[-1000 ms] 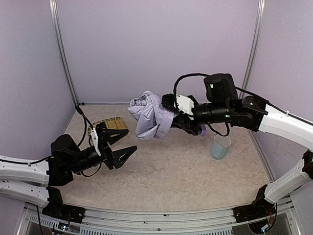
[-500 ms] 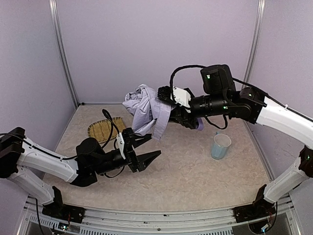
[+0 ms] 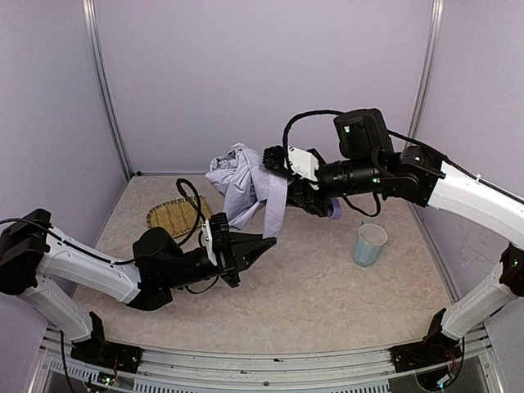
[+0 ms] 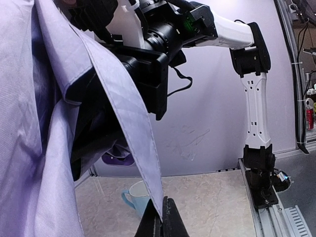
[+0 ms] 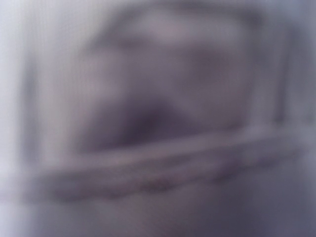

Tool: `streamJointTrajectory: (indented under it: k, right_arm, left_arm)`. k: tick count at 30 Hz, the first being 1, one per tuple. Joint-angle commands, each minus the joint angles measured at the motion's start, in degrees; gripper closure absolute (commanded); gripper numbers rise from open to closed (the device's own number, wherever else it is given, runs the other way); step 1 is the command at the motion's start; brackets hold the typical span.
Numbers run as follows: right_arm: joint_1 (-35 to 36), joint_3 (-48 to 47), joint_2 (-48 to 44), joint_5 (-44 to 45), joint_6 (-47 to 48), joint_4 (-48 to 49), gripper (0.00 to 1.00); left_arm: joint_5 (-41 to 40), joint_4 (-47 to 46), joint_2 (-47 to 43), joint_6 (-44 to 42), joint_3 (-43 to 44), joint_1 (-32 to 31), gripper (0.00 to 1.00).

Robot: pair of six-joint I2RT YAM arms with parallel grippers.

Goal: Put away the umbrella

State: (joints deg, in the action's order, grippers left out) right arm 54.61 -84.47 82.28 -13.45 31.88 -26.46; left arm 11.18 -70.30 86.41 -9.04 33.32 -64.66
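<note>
Hanging flap pinched, umbrella held aloft — looks like the wrap-up step.
The right claw clamps the umbrella in mid-air, well above the surface, so the fabric sags free. The left claw is pressed together on the flap's lower tip — probably to draw it taut for binding the bundle.

The umbrella is showing crinkly matt cloth; the tray is looking woven straw; the cup is looking smooth plastic.
</note>
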Motion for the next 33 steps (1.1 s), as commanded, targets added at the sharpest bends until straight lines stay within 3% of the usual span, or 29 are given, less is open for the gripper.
streamJointTrajectory:
  k: [1,9,14,18,22,26,30,33]
  right_arm:
    - [-0.17,-1.2,-1.58,1.83,-1.18,2.96,1.0]
    - [-10.39,-0.53,-3.26,0.05,-7.05,-0.72,1.0]
    - [-11.71,-2.36,-4.61,-4.48,-8.53,-0.51,1.0]
    - [-11.72,-4.12,-5.63,-11.8,-8.59,-0.82,1.0]
    - [-11.51,-2.23,-7.76,-27.43,-4.46,-2.37,1.0]
    - [-6.81,-1.76,-7.84,-34.62,0.51,-9.55,1.0]
    - [2.22,0.61,-7.84,-31.54,4.46,-15.24,1.0]
    - [8.52,7.12,-7.9,-26.53,3.59,-13.43,1.0]
  left_arm:
    - [0.48,-0.56,-2.26,1.91,-0.47,-0.29,1.0]
    - [-2.85,10.03,-14.72,3.7,-7.32,-0.35,1.0]
    - [-3.06,14.69,-17.78,3.14,-10.61,2.16,1.0]
    - [-0.67,21.46,-15.37,-0.32,-9.44,5.87,1.0]
    - [-2.61,23.43,-13.01,-5.07,-7.33,8.18,1.0]
    - [-1.1,24.62,-8.64,-9.81,-4.21,11.58,1.0]
    - [2.12,20.82,-4.59,-13.87,-3.46,15.85,1.0]
    - [4.07,18.59,-1.6,-17.87,-1.53,17.89,1.0]
